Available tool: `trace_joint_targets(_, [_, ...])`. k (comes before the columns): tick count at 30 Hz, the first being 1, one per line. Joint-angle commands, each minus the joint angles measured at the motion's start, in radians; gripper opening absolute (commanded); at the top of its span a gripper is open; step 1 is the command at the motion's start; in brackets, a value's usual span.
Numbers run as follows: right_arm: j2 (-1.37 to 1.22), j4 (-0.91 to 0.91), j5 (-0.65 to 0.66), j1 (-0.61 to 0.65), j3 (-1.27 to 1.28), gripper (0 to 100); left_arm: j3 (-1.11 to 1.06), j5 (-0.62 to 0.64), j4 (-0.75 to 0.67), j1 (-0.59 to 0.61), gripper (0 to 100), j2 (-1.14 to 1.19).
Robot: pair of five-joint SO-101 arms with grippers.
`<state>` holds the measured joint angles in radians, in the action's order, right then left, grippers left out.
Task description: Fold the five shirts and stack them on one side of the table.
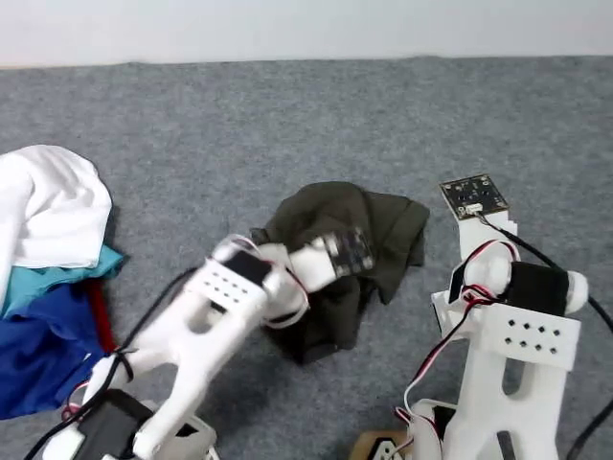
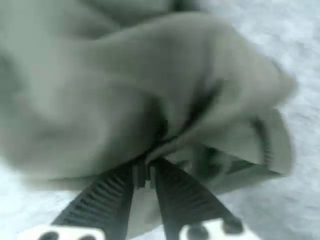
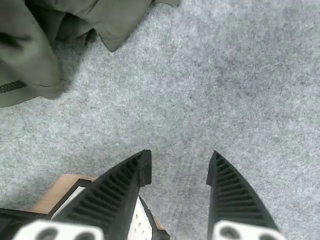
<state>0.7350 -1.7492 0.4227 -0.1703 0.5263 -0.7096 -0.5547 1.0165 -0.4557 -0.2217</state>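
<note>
One olive shirt (image 1: 369, 222) mid-table, pinched in left gripper (image 2: 145, 167) jaws; right gripper (image 3: 178, 170) jaws spread above grey mat (image 3: 235, 75); shirt pile (image 1: 43, 278) at edge.

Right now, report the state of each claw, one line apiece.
Left claw: closed on the olive shirt.
Right claw: open, holding nothing, over the grey mat.
</note>
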Motion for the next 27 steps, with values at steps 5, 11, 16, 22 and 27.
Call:
trace_joint_targets(5, [0.005,-0.024,0.009,-0.007,-0.008,20.2,0.355,0.009,0.160,0.195,0,-0.005])
trace_joint_targets(11, [0.005,-0.024,0.014,-0.007,-0.008,20.2,0.469,0.060,0.167,0.399,0,0.002])
trace_joint_targets(16, [0.005,-0.021,0.014,-0.005,-0.011,20.2,0.463,0.060,0.163,0.557,0,0.006])
trace_joint_targets(22, [0.001,0.038,0.015,0.028,-0.008,20.2,0.455,0.060,0.066,0.763,0,0.006])
trace_joint_targets(27, [0.001,0.067,0.011,0.176,-0.008,20.2,0.453,0.060,0.029,0.881,0,0.008])
